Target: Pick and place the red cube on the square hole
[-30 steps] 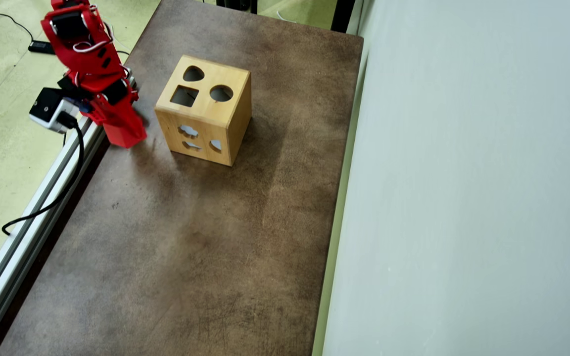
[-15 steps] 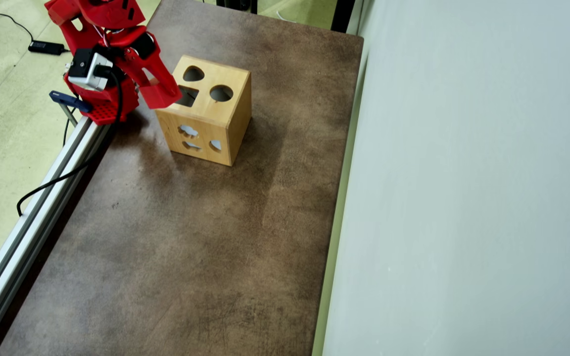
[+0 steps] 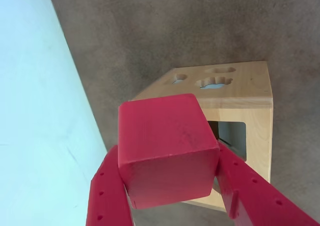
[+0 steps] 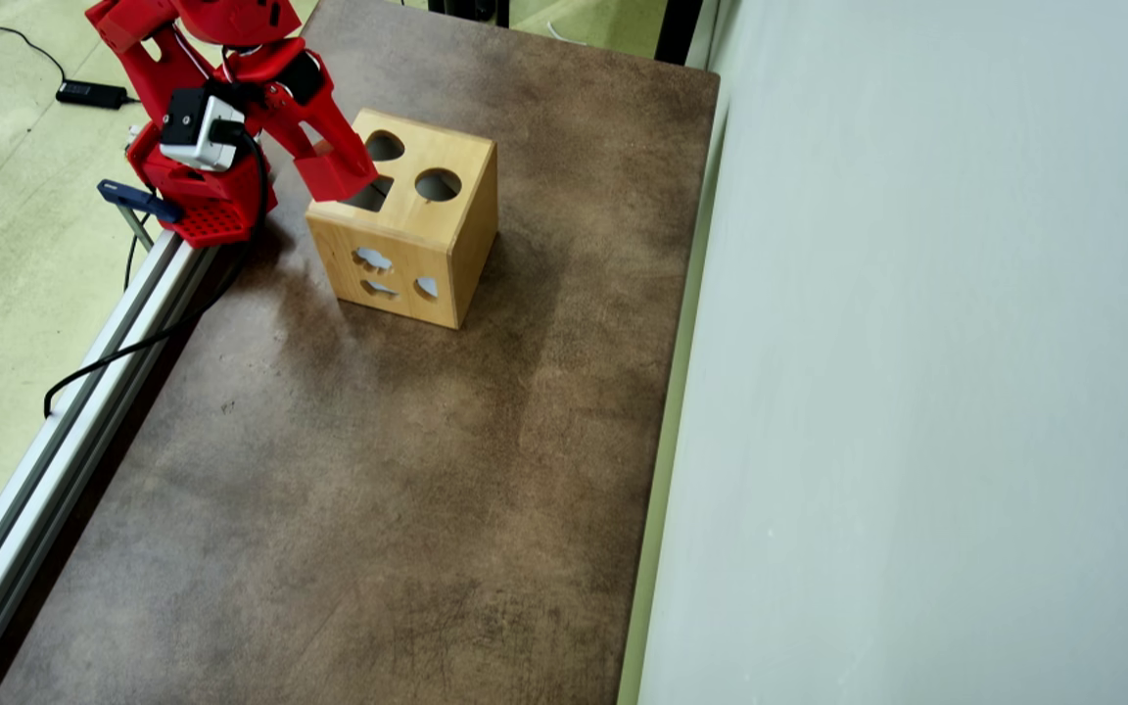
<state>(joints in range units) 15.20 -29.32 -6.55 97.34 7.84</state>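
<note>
In the wrist view the red cube fills the middle, clamped between my gripper's two red fingers. Behind it is the light wooden box, and part of the square hole shows just right of the cube. The overhead view has the gripper shut on the cube above the box's top left edge. The cube overlaps the left part of the square hole. The round cut-out and the teardrop cut-out are uncovered.
The box stands at the far left end of a brown table. An aluminium rail with a black cable runs along the table's left edge. A pale wall panel borders the right side. The arm's base sits left of the box.
The gripper was high above the table left of the box, then swung right. It now sits over the box's top, further across the square hole than half a second ago.
</note>
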